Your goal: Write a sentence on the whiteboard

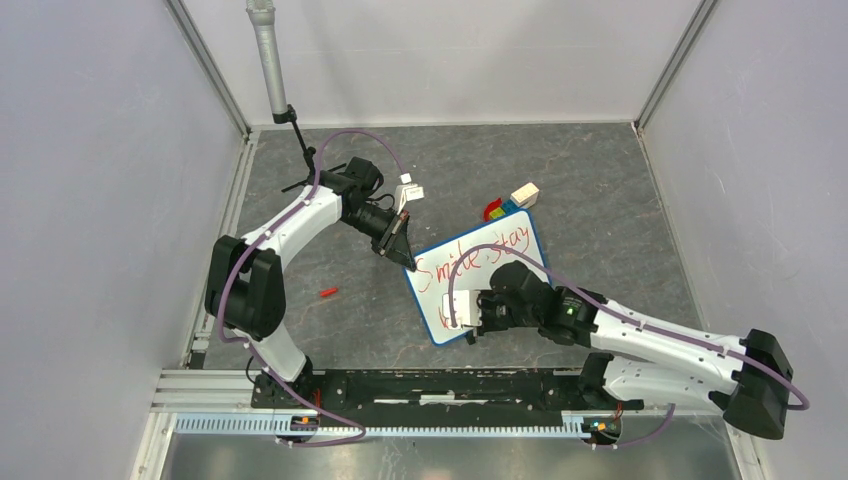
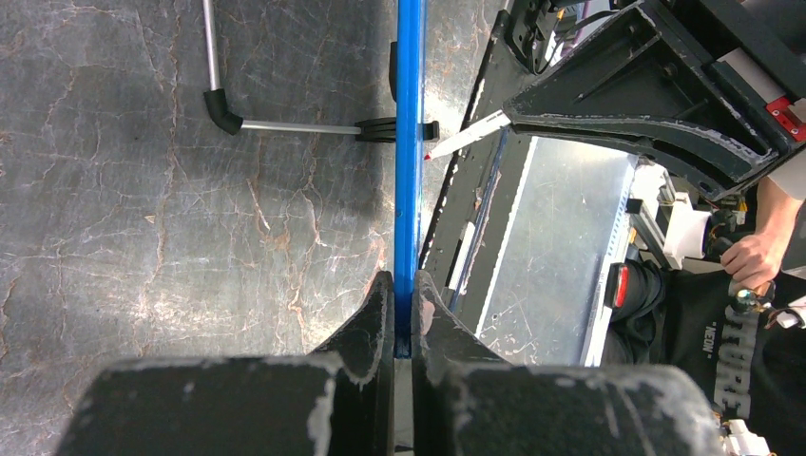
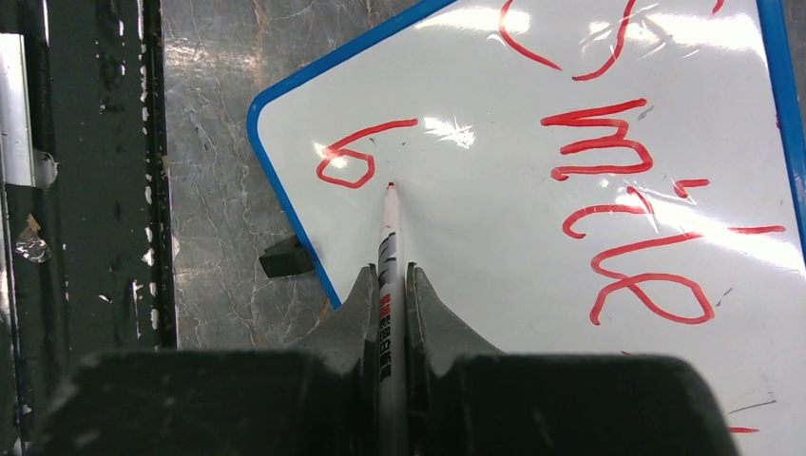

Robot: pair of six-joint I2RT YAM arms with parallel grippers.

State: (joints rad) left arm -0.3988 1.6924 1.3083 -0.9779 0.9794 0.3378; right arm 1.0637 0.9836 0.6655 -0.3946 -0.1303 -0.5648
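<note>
The whiteboard [image 1: 497, 287] lies tilted at the table's middle, blue-rimmed. The sentence [image 1: 472, 256] in red reads "Smile, stay" on its far line. A single "b" [image 3: 348, 161] starts the near line by the board's near-left corner. My left gripper [image 1: 408, 262] is shut on the board's blue rim [image 2: 409, 142] at its left corner [image 2: 403, 277]. A thin wire leg [image 2: 285, 125] sticks out beside the rim. My right gripper [image 1: 462, 325] is shut on a white marker [image 3: 391, 256] [image 3: 390, 274]. The marker's red tip touches the board just right of the "b".
A small red cap [image 1: 327, 293] lies on the dark table left of the board. Coloured blocks [image 1: 512, 200] sit just behind the board. A grey pole [image 1: 268, 60] stands at the back left. The black base rail [image 1: 430, 385] runs along the near edge.
</note>
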